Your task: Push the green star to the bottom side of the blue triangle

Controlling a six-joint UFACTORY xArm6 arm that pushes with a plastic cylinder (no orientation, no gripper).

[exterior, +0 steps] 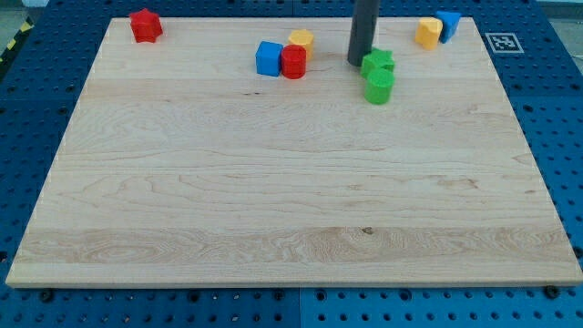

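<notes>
The green star (pixel 378 63) lies near the board's top, right of centre, with a green cylinder (pixel 378 87) touching it just below. My tip (pixel 358 62) rests against the star's left side. The blue triangle (pixel 448 24) sits at the top right corner, touching a yellow block (pixel 428 33) on its left. The star is left of and below the triangle.
A blue cube (pixel 268 58), a red cylinder (pixel 293 62) and a yellow block (pixel 301 41) cluster left of my tip. A red star-like block (pixel 145 25) sits at the top left corner. The wooden board (pixel 291 182) rests on a blue pegboard table.
</notes>
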